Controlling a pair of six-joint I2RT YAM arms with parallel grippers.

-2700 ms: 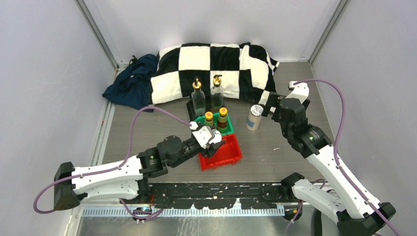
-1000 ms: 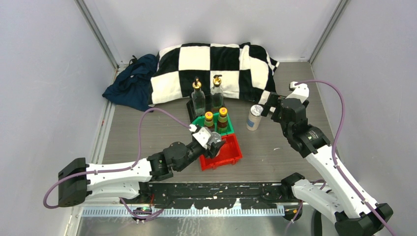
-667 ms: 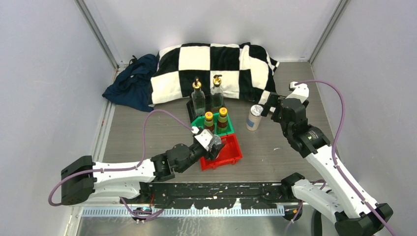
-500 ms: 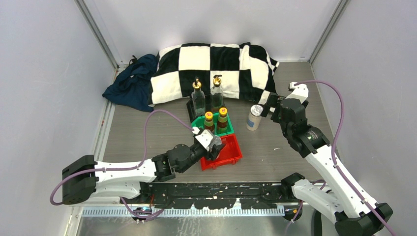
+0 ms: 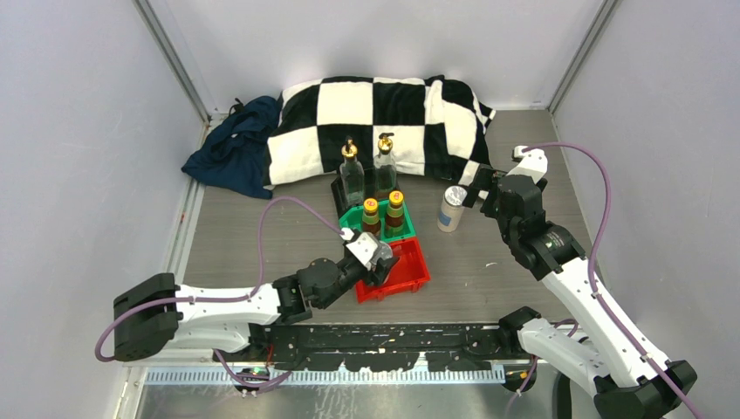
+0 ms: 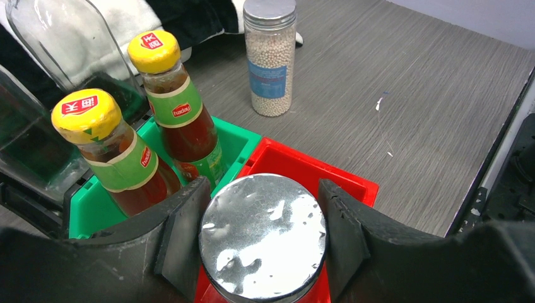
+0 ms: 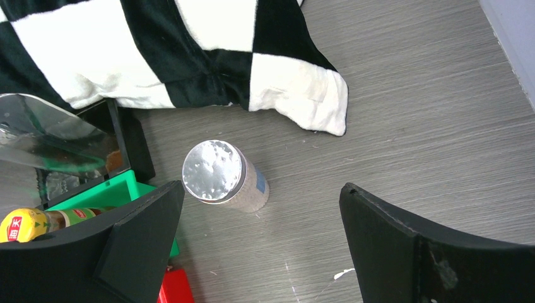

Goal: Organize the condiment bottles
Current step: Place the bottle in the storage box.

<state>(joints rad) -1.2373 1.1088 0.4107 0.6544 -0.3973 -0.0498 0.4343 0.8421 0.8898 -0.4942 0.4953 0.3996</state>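
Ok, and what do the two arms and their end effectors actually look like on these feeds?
They match: white link shells, black joint housings with small green marks. A purple cable loops along the left arm, a second purple cable along the right arm. The left end effector and right end effector each have two broad matte black fingers.

There are two tall clear glass bottles with gold pourers, two yellow-capped sauce bottles and two silver-lidded shaker jars, six containers in all. The bins number three: one black bin, one green bin, one red bin. The cloths number two: one checkered blanket, one dark blue cloth.
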